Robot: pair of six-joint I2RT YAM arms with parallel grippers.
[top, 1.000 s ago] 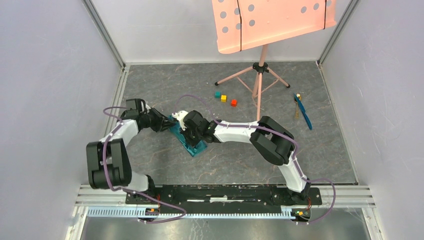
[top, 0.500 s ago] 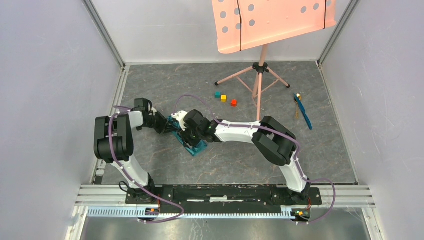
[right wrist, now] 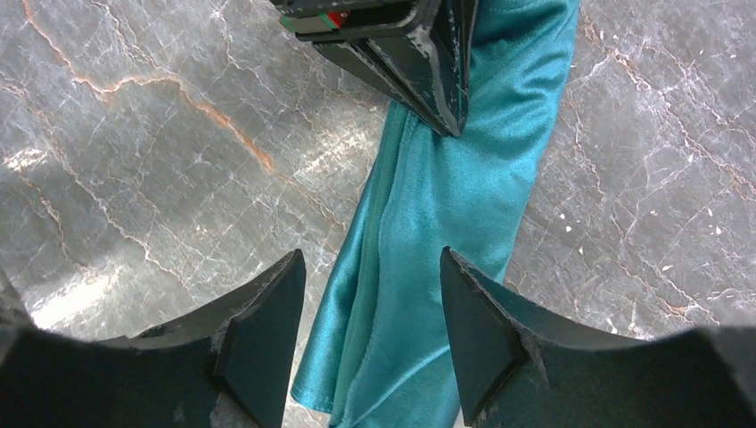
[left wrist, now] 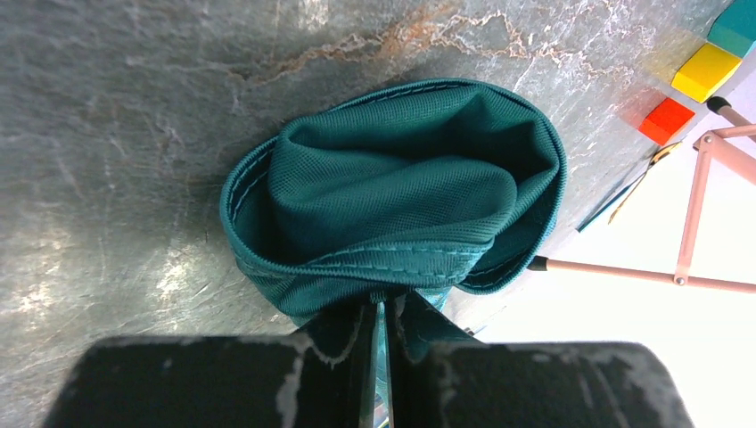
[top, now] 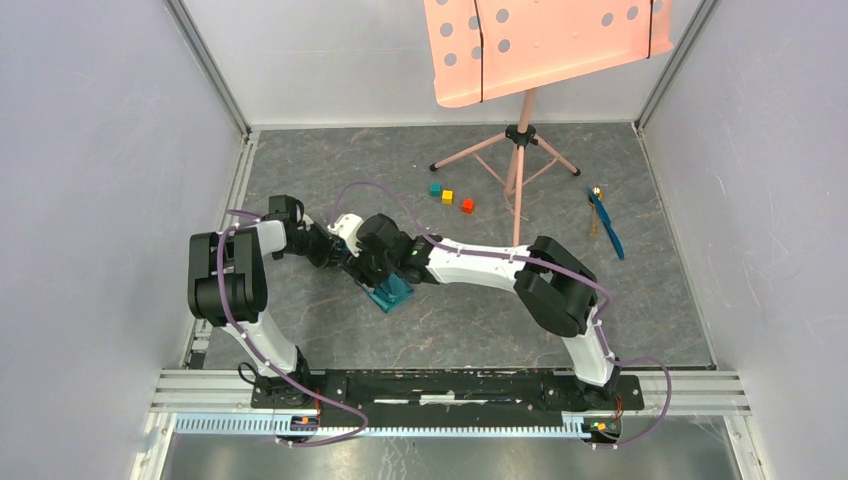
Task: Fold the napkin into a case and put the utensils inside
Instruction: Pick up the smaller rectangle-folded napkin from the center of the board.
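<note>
**Teal cloth pinched at mid-desk, cutlery well apart**

Teal-green napkin (top: 392, 293) just beyond the arm bases, on the grey marbled desk (top: 450, 330). Lies bunched into a narrow, rumpled strip, mostly hidden under both wrists from above. Pinched at its far-left end by the left hand (left wrist: 379, 357), pressed together on the stitched hem, with the folds ahead swelling into a loose pouch. Straddled nearer the other end by the right hand (right wrist: 370, 259), fingers (right wrist: 258, 330) apart, one on each side of the cloth and gripping nothing. Cannot tell whether touching the cloth or not.

Farther back, three small cubes (top: 447, 196) in a short row: teal, yellow, red-orange. Off to the far right, the utensils (top: 604, 222), one thin and blue, one golden-bowled. Rest close together on bare desk, well apart from the napkin and outside it. Farthest back, a pink stand (top: 520, 150) on tripod legs.
</note>
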